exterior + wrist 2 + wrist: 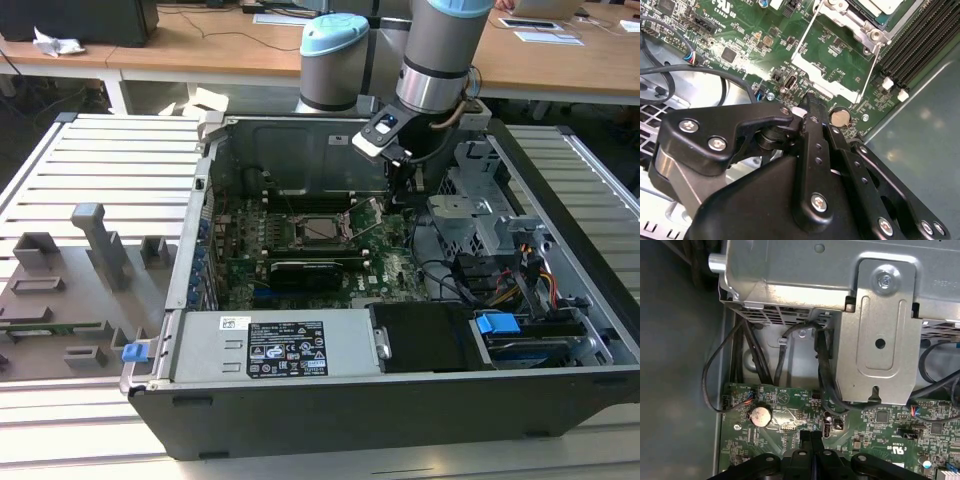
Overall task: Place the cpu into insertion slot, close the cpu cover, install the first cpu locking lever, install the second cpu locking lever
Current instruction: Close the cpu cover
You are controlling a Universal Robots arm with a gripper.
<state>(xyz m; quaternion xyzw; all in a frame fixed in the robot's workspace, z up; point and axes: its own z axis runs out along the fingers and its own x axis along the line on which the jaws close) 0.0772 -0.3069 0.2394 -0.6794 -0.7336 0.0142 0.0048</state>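
we see the cpu (322,229) sitting in the insertion slot (297,230). toward the exterior view's right a thin lever (366,216) sticks up beside it, then our gripper (402,192) hangs pinched narrow, holding nothing we can see. we think a low sideways move could bend that lever.

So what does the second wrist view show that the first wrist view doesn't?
The second wrist view shows the silvery chip cover, a thin wire lever and long black memory slots. The first wrist view shows a big grey metal bracket with black cables beside it. Both wrist views share the green board, the round coin battery and the black claw.
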